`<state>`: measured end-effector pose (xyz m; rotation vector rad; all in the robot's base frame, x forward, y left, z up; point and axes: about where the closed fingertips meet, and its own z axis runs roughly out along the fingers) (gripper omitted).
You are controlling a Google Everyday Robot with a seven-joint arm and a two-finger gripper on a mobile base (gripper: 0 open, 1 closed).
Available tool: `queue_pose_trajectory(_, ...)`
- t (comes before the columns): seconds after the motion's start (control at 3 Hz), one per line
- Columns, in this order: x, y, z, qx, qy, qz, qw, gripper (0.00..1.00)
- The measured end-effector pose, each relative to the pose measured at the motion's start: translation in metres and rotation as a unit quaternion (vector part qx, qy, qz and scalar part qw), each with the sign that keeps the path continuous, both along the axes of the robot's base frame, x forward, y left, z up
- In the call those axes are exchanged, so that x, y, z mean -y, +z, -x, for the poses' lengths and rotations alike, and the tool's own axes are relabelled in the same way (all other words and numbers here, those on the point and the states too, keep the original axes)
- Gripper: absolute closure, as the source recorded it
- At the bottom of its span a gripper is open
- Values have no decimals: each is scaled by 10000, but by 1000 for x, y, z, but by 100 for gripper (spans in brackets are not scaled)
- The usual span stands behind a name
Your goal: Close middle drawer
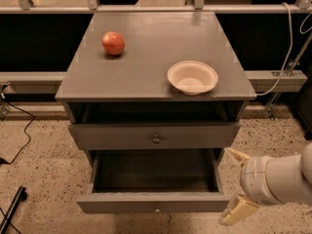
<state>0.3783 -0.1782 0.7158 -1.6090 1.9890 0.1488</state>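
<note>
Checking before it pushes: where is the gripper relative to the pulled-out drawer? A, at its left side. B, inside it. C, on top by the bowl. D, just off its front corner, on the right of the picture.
D: the gripper, fingers spread open, sits just off the right front corner of the pulled-out middle drawer, outside its dark interior.

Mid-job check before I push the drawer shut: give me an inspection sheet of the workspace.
Surface: grey cabinet top, holds two things.
Job's things: middle drawer pulled far out, dark inside, nothing seen in it.
Clutter: apple back left; empty bowl near the front right edge.
Grippers: claw open, low, just right of the middle drawer's front corner; contact cannot be told.
Cables: black cable on the floor at left; white cable hanging at right.
Surroundings: speckled floor; upper drawer slightly out.
</note>
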Motion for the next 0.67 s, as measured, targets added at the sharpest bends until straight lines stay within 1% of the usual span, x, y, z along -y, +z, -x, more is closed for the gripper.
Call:
queue_pose_trajectory(0.33,0,3,-1,5,2,0,10000,0)
queue_pose_trajectory(0.67,0,-12,-11,-41,31,-93,9999,0)
